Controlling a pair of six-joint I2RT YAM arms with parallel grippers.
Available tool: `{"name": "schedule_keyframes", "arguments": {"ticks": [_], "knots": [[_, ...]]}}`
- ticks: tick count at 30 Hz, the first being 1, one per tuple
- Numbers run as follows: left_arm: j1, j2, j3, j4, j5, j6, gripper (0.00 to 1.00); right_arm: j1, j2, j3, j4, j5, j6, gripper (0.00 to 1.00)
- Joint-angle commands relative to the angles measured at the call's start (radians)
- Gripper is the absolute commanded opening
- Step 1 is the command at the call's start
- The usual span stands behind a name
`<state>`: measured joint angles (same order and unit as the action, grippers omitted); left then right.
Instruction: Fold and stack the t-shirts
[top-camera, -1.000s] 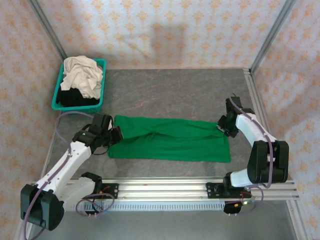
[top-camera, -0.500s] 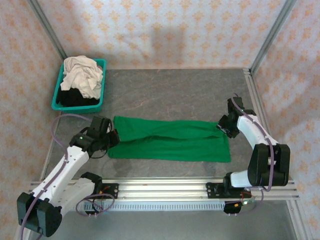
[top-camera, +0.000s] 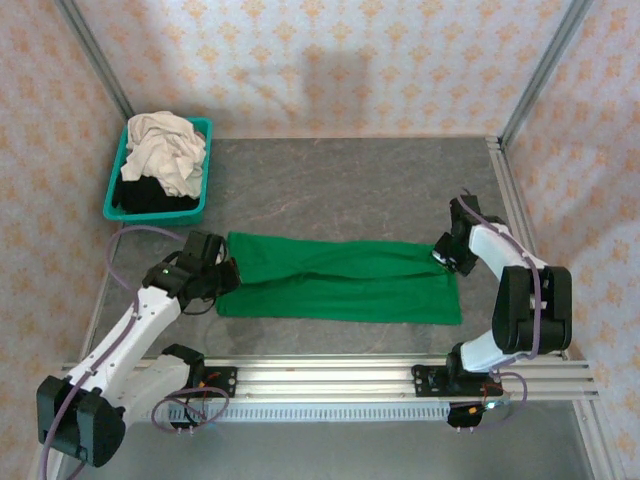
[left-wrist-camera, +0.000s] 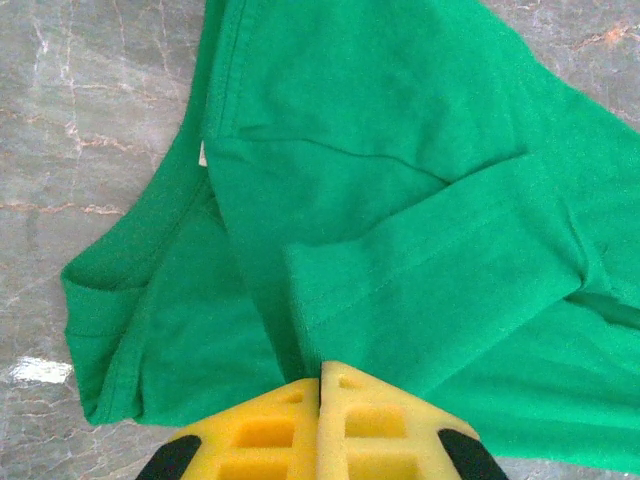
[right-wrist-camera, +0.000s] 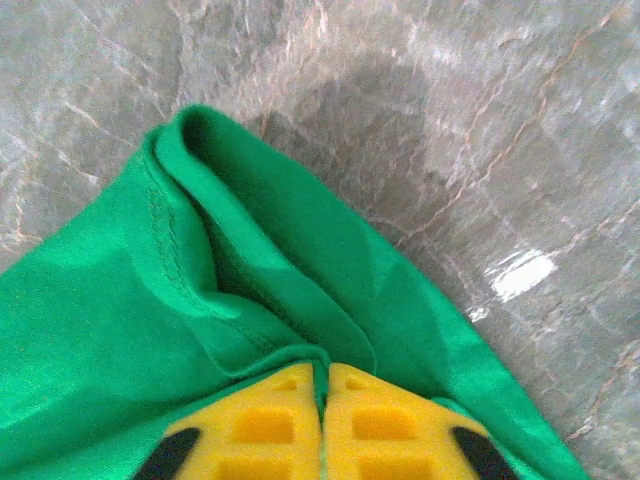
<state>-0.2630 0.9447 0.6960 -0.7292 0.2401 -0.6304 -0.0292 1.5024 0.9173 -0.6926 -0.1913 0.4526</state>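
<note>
**A plain bright green cloth t-shirt (top-camera: 340, 280) is pinched at its right end, ready for a fold.**

The shirt is laid flat as a long band across the grey marble-patterned table (top-camera: 350, 180), running from 9 to 3 o'clock in the top view. Its 9 o'clock end lies loose beneath the closed yellow pads of the left gripper (left-wrist-camera: 321, 375). A bunched hem at the 3 o'clock end is clenched by the right gripper (right-wrist-camera: 322, 372). The 3 o'clock end is probably held so the band can be carried over. The cream-white and black shirts (top-camera: 165, 150) are heaped in the teal plastic basket (top-camera: 115, 190) at 10 o'clock and are not yet folded.
</note>
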Motion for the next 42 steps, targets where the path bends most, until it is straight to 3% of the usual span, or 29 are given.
{"name": "schedule_keyframes", "arguments": {"ticks": [1, 9, 12, 15, 18, 22, 28, 36, 42], "knots": [[-0.006, 0.056, 0.110, 0.010, -0.058, 0.024, 0.00, -0.005, 0.019, 0.110, -0.030, 0.080, -0.013, 0.00], [0.017, 0.365, 0.536, -0.066, -0.129, 0.171, 0.00, -0.018, 0.184, 0.437, -0.113, 0.118, -0.117, 0.00], [0.031, 0.388, 0.583, -0.093, -0.137, 0.190, 0.00, -0.018, 0.201, 0.477, -0.137, 0.109, -0.138, 0.00], [0.040, 0.344, 0.517, -0.082, -0.146, 0.190, 0.00, -0.011, 0.148, 0.401, -0.073, 0.080, -0.174, 0.00], [0.044, 0.280, 0.423, -0.098, -0.149, 0.184, 0.00, -0.012, 0.098, 0.354, -0.116, 0.149, -0.178, 0.00], [0.045, 0.184, 0.291, -0.092, -0.128, 0.157, 0.00, -0.015, 0.005, 0.203, -0.049, 0.067, -0.157, 0.00], [0.044, 0.086, 0.140, -0.094, -0.092, 0.107, 0.00, -0.015, -0.014, 0.089, -0.033, 0.001, -0.134, 0.00], [0.034, 0.039, -0.010, -0.025, -0.017, 0.036, 0.00, -0.017, -0.054, 0.006, -0.047, 0.035, -0.139, 0.00], [0.025, 0.012, -0.037, -0.031, -0.027, 0.007, 0.00, -0.016, -0.057, 0.000, -0.082, 0.047, -0.133, 0.03]]}}
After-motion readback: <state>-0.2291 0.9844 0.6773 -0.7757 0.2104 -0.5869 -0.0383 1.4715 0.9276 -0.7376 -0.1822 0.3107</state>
